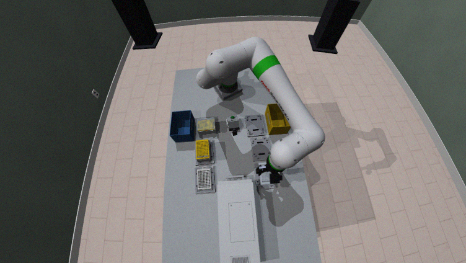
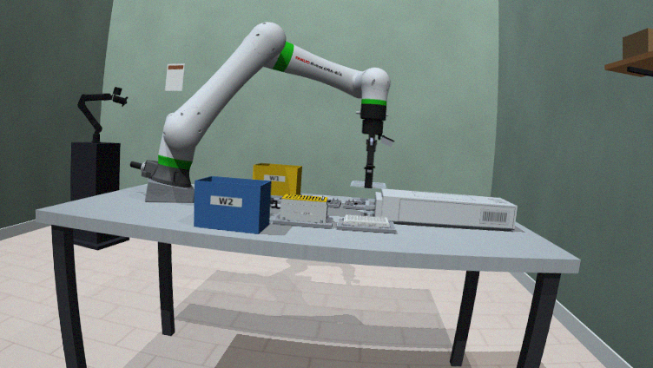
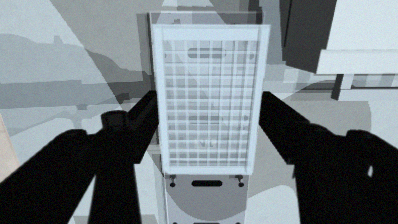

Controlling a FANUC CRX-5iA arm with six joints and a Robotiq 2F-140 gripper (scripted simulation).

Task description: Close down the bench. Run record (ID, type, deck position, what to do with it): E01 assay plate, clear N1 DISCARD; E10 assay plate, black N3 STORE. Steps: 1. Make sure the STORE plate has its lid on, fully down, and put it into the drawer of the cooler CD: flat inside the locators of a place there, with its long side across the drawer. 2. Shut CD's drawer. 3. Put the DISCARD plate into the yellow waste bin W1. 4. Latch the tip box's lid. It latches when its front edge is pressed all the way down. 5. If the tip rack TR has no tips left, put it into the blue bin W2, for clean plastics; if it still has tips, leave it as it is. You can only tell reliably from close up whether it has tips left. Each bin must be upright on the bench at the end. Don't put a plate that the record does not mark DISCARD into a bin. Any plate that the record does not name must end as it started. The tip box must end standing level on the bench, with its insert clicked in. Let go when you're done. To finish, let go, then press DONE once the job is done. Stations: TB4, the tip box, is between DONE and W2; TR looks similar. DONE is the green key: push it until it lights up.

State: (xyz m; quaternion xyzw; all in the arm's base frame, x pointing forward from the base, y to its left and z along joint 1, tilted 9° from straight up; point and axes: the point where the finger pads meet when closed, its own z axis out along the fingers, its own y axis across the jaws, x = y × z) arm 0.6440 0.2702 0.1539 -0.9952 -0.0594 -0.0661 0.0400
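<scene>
Above the worktop, beside the near corner of the cooler, my tool hangs straight down from the wrist and is clamped on the clear assay plate. Its two black fingers press the plate's two long sides, so the grip runs across the short dimension. In the wrist view the plate's long axis runs straight away from the camera, and its well grid shows through the clear top. From the exterior view the plate sits level, lifted off the worktop and roughly at the height of the cooler's top face. Below it in the wrist view lies a grey deck nest, apart from the plate.

Toward the worktop's far edge stands the yellow bin, well apart from the held plate. The blue bin stands on the opposite side of the deck, with a tip box just beside it.
</scene>
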